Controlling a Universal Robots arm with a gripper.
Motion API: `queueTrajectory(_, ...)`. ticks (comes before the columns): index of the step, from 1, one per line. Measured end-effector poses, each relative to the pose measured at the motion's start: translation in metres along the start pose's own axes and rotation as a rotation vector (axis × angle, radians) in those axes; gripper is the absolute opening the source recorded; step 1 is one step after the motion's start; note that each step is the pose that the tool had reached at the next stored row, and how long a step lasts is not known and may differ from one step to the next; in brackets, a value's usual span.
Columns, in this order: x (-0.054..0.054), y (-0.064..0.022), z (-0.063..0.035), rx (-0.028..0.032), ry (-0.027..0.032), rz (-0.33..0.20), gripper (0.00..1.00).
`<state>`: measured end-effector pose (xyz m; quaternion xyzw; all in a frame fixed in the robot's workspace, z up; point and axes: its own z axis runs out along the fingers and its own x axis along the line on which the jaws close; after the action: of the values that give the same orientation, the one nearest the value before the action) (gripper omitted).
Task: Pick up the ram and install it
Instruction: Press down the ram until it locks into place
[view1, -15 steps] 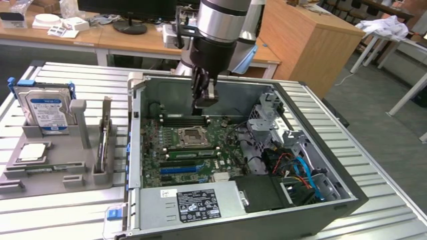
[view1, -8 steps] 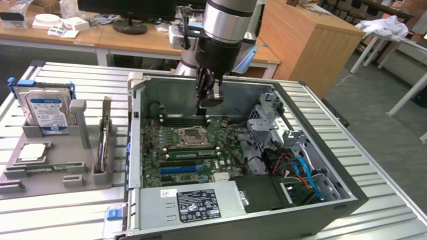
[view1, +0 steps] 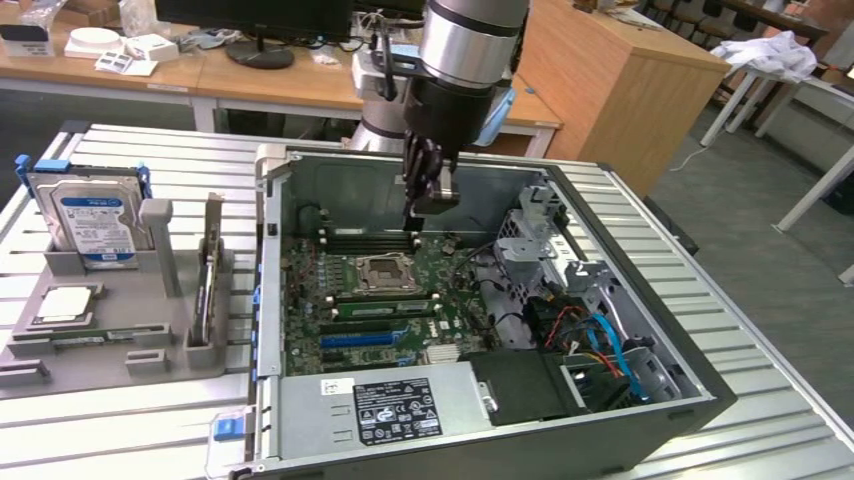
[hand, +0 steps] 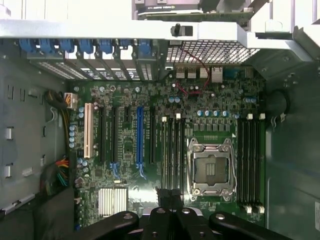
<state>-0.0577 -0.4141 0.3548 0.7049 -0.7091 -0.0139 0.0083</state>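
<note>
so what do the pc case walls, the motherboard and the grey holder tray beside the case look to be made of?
Case walls: looks like sheet metal, matte grey, with thin folded edges and punched vents.
Motherboard: green laminate circuit board, slightly glossy, carrying black and blue plastic slots and a shiny metal CPU socket frame.
Holder tray: probably moulded or printed plastic, a uniform dull grey with chunky blocky walls; can't tell which.

No text or label can be read.
</note>
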Motion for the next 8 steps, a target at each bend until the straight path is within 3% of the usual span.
queueTrajectory(8, 0.0000, -0.0088, -0.0003, 0.0000, 0.0000, 0.000, 0.11)
